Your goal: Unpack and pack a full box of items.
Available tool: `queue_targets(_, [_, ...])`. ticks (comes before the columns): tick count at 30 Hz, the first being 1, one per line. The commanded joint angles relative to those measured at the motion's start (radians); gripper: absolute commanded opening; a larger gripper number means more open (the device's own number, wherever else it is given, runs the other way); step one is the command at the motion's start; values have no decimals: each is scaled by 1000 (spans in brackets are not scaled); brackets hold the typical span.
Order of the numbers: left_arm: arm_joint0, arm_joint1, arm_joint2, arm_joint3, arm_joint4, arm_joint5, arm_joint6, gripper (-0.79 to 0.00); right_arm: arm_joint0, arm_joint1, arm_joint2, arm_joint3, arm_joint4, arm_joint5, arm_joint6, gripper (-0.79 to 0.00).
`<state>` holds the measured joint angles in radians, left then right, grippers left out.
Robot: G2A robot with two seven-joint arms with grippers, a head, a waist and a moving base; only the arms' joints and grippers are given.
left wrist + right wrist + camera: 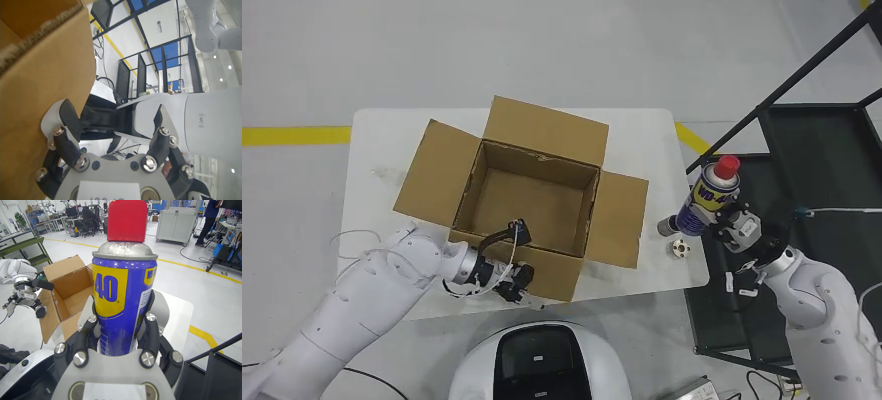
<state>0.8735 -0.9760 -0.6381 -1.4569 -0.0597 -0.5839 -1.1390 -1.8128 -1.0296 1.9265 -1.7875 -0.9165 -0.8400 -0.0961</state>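
On your side's left, the left gripper (510, 280) sits just outside the near wall of the brown cardboard box (532, 205), jaws spread wide and empty, probably placed to steady it. The box stands flaps-out on the white table (642, 130), floor bare. Look right: your right gripper (734, 224) clamps the lower body of the blue-and-yellow spray can with a red cap (710, 193), holding it over the table's right edge, beside the box's right flap.
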Motion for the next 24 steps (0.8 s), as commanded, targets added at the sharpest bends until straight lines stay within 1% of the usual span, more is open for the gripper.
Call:
queue_targets(1, [-12,-12,13,17,16,-8,43,0,-2,0,4,1,3,-2,2,-785])
queue_targets(8, [-42,-52,49,56,10,-32,131,0,-14,-1,24,1,8,-2,3,-785])
queue_targets(12, [-60,-75,61,77,-7,-24,188,0,-22,-2,28,-1,10,1,5,-785])
queue_targets(17, [-91,-102,67,124,-41,-10,235,0,-26,-3,25,-7,9,4,9,-785])
queue_targets(20, [-112,-109,54,146,-100,-3,210,0,-27,-4,24,-10,9,3,9,-785])
queue_targets(24, [-126,-98,18,139,-196,23,95,0,-25,-5,16,-9,10,2,7,-785])
